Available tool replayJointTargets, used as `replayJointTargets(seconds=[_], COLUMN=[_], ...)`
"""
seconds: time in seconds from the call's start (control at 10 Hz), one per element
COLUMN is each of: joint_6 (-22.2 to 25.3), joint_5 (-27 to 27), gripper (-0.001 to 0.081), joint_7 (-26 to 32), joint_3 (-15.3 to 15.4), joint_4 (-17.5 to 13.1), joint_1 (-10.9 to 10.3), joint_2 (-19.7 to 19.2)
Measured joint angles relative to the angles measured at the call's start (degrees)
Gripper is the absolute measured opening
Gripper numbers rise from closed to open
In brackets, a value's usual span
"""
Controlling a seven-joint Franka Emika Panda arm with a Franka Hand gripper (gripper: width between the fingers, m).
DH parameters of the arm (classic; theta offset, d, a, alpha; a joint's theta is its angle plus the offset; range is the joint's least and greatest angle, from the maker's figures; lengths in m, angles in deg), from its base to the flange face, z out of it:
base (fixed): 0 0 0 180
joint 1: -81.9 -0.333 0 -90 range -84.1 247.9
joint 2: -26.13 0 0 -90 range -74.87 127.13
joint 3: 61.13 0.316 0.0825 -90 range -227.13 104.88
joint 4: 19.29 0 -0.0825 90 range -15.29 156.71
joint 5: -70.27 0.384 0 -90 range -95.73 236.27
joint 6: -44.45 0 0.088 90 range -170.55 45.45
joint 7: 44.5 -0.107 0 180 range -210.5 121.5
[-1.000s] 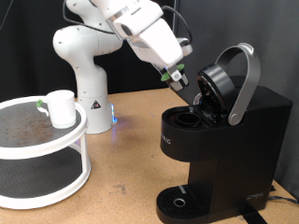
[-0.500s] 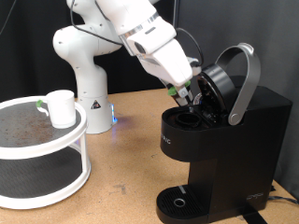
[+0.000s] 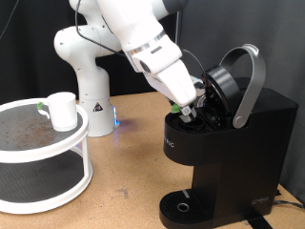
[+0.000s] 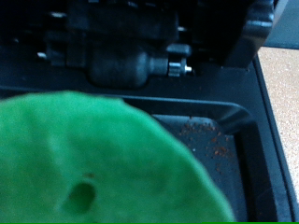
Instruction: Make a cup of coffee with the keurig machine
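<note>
The keurig machine (image 3: 243, 143) stands at the exterior view's right, its lid raised on the grey arched handle (image 3: 250, 84). My gripper (image 3: 191, 108) reaches down into the open pod chamber, shut on a small dark pod with a green top (image 3: 179, 110). The wrist view is half filled by that green top (image 4: 93, 159), blurred and very close, with the machine's black chamber (image 4: 220, 140) just behind it. The white cup (image 3: 63, 110) stands far off at the exterior view's left, on the top tier of a round shelf.
The white two-tier round shelf (image 3: 81, 157) fills the exterior view's lower left. The arm's white base (image 3: 86, 72), with a blue light, stands behind it on the brown table. The machine's round drip tray (image 3: 181, 205) holds nothing.
The arm has swung down and towards the exterior view's right, carrying the pod from above the machine's front into the open chamber. The cup and machine have not moved.
</note>
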Motion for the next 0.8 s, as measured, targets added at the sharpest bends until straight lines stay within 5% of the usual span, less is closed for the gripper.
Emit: replayJointTargets(seconds=[0.8], joint_6=[-0.55], joint_5=[-0.28], gripper=[0.0446], joint_7=[-4.19], joint_3=[1.98], joint_4=[-1.11], joint_1=[-0.06], joint_2=[-3.12])
